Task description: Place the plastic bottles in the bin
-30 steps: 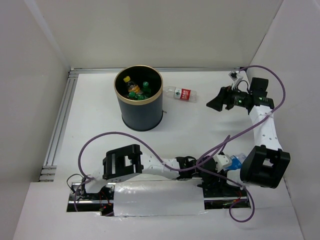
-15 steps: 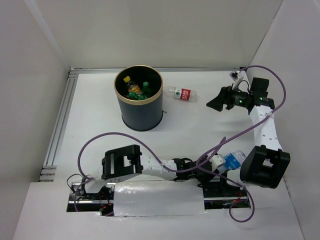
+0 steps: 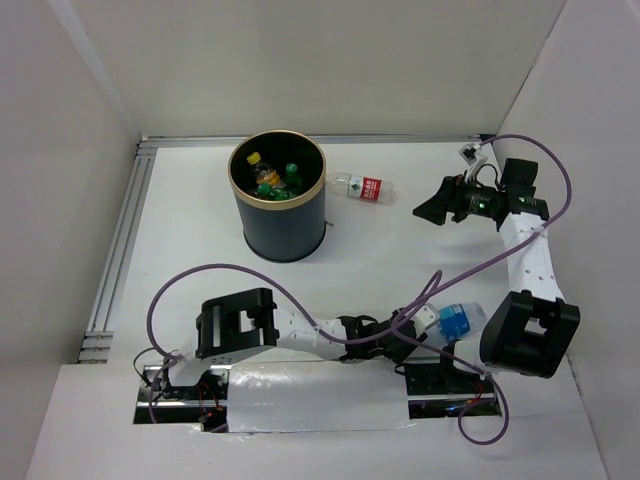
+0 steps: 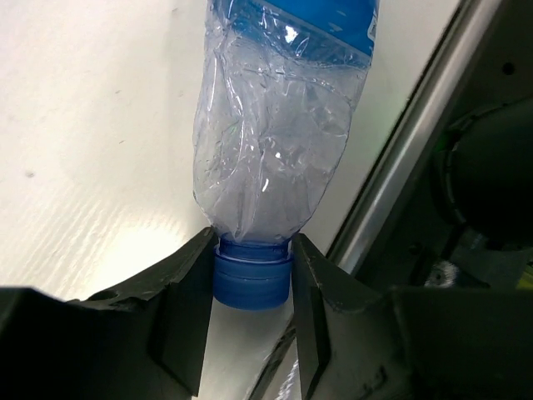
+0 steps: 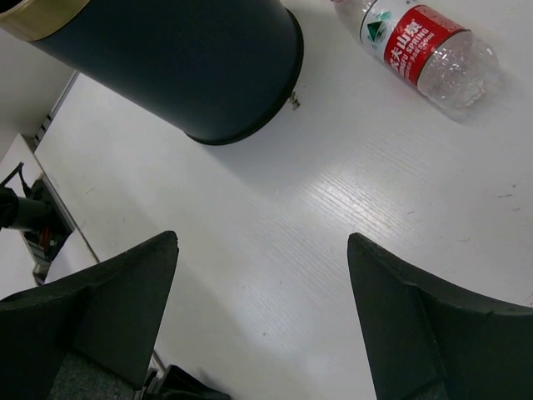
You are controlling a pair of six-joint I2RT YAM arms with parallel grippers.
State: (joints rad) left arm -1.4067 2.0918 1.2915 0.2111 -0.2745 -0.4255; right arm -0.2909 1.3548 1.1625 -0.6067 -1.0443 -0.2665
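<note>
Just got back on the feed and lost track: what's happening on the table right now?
The left claw is shut on the cap end of a crushed blue-labelled bottle, at the near edge of the table, far from the bin. The right claw hangs open above the table, holding nothing. A red-labelled bottle lies just right of the bin. Several bottles, green ones and a yellow-capped one, are already inside it.

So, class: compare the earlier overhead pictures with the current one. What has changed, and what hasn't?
The left gripper, shut on the neck of the blue-capped bottle, has drawn back leftward, bringing the bottle with it into fuller view. The right gripper, open, the red-labelled bottle and the bin stayed where they were.
</note>
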